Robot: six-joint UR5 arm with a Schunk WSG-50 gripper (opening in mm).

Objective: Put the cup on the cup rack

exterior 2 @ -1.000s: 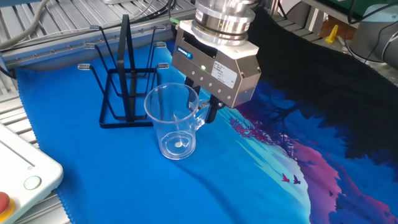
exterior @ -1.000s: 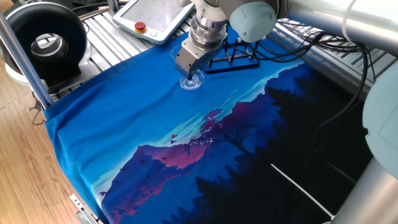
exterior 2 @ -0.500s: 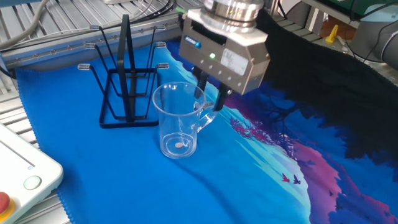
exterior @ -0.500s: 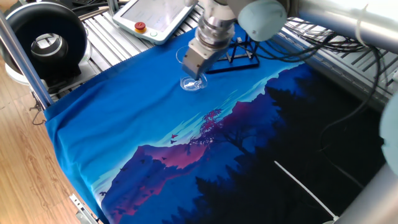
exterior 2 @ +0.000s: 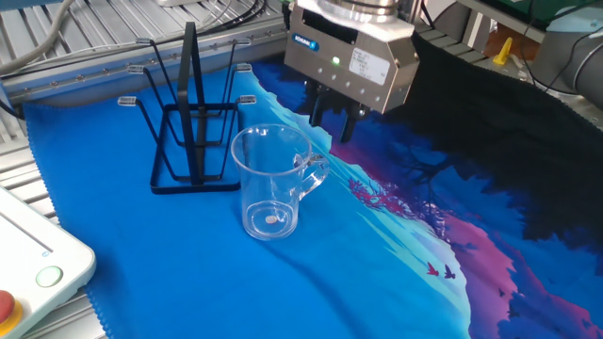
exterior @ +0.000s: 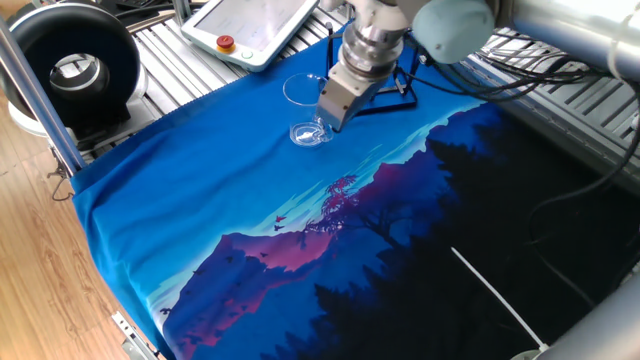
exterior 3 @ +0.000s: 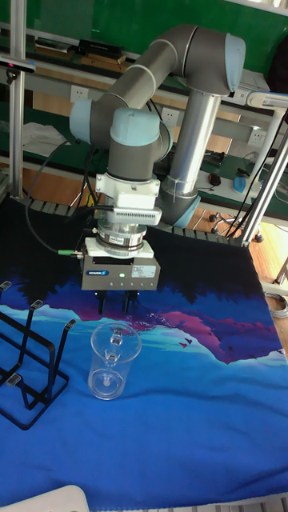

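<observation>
Blue printed cloth [exterior 2: 170,264], showing a mountain and forest scene, covers the table, and an aluminium slatted frame shows beyond its edge. On this cloth stands the clear glass cup [exterior 2: 271,181] [exterior: 308,112] [exterior 3: 111,361], upright on its thick base, mouth up, with its side handle turned toward the gripper. The gripper [exterior 2: 335,121] [exterior 3: 116,308] [exterior: 328,118] hangs just above and behind the cup's handle, its two dark fingers [exterior 2: 317,104] pointing down. The fingers sit close together with a narrow gap between them and clasp nothing; they appear clear of the handle, and in the tall fixed view the tips end short of the rim, with cloth showing between. A green light glows on the gripper's grey housing.

Just beside the cup, on the side away from the gripper, stands the black wire cup rack [exterior 2: 188,122] [exterior 3: 28,360] [exterior: 385,88], its rectangular base frame flat on the cloth and its thin pegs rising at a slant. The cup is near the rack's base but apart from it, and no peg carries anything.

At the near corner in the other fixed view lies a white teach pendant [exterior 2: 28,273] [exterior: 255,25] with a red button. A black round fan-like unit [exterior: 70,70] sits off the table's end.
</observation>
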